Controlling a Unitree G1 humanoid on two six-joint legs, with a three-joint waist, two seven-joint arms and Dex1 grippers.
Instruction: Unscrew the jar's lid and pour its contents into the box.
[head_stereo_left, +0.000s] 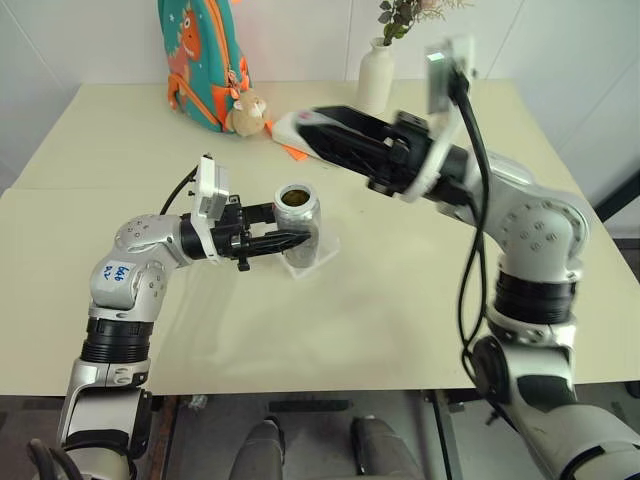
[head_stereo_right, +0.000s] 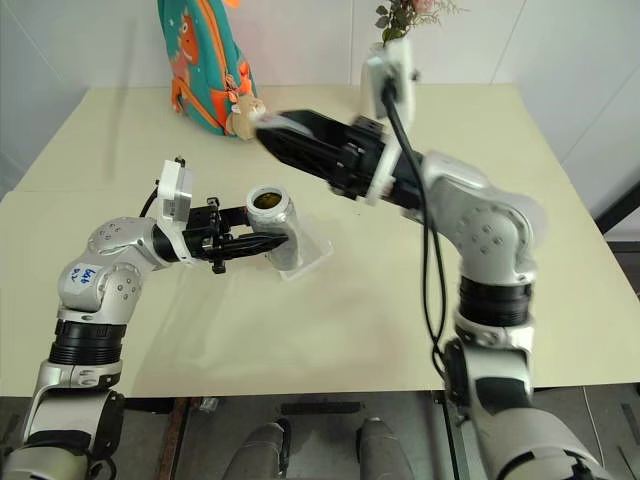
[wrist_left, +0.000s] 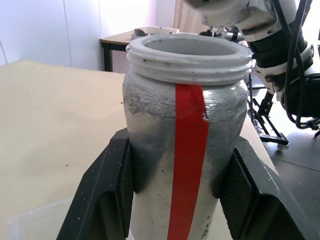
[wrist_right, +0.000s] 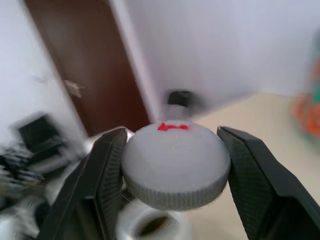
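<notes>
Left gripper (head_stereo_left: 300, 240): its two black fingers are closing on the jar's body from both sides, pointing level across the table toward the robot's right.
Jar (head_stereo_left: 298, 222): standing upright in the left gripper's grip, mouth open, with the threaded white rim bare; it is sitting over the box, though whether its base is touching the box I cannot tell.
Jar marking: a red strip (wrist_left: 187, 165) is running down the side of the cloudy clear wall; no words are showing on it.
Contents (head_stereo_left: 294, 196): brown pieces are showing through the open mouth, inside the jar.
Right gripper (wrist_right: 175, 170): its fingers are clamping the lid by its ribbed edge, one finger on each side, raised above and behind the jar.
Lid (wrist_right: 175, 167): round and grey, off the jar, carrying a small red mark on top; blurred, so the mark's shape is unclear.
Box (head_stereo_left: 318, 255): shallow clear plastic, lying on the table under and around the jar's base.
Table (head_stereo_left: 350, 330): pale cream top.
Writing: a blue handwritten sticker (head_stereo_left: 118, 271) is sitting on the left arm; its characters are too small to read with confidence.
Backpack (head_stereo_left: 200, 60): teal with an orange dinosaur picture, standing at the table's far edge.
Vase (head_stereo_left: 376, 75): white, holding flowers, at the far edge near the backpack.
</notes>
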